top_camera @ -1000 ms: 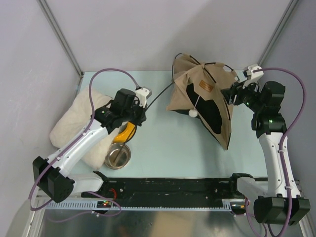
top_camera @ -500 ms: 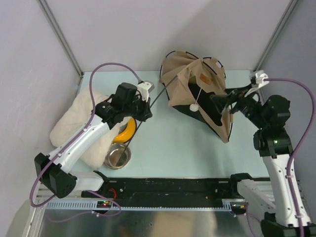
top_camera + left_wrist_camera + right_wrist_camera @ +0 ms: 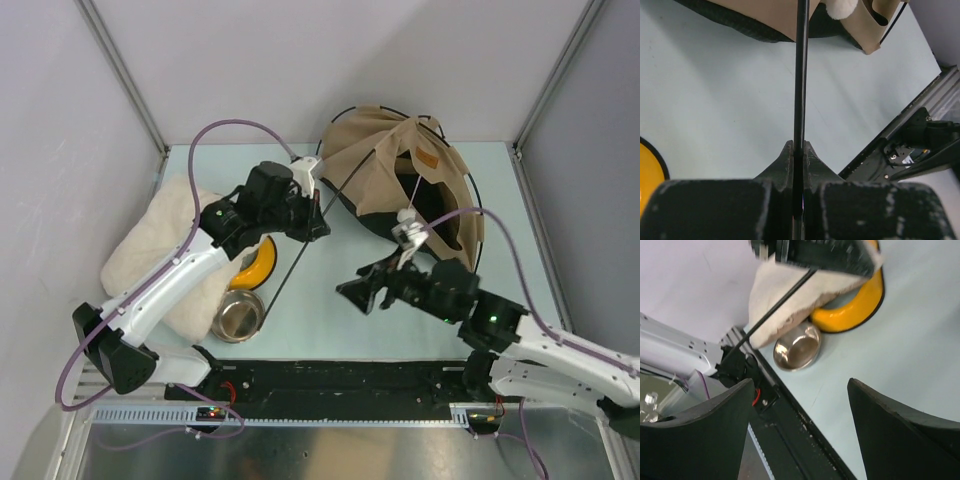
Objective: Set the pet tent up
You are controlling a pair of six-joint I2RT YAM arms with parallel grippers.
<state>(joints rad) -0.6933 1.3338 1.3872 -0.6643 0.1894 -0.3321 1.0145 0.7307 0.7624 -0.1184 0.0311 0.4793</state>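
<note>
Tan fabric sags in a loose dome as the pet tent (image 3: 395,165) sits at the far side of the pale table (image 3: 330,325), right of centre. The left gripper (image 3: 799,150) is clenched on a thin black pole (image 3: 286,268) that runs up to the tent. The right gripper (image 3: 362,293) hangs released, jaws wide, over bare table in front of the tent. A cream pillow (image 3: 140,255), yellow bowl holder (image 3: 262,262) and steel bowl (image 3: 240,315) lie at left.

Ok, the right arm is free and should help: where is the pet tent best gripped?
Likely the free lower part of the pet tent's thin black pole, reached from the near side. It is exposed and slim; the left end effector pinches the pole higher up.
</note>
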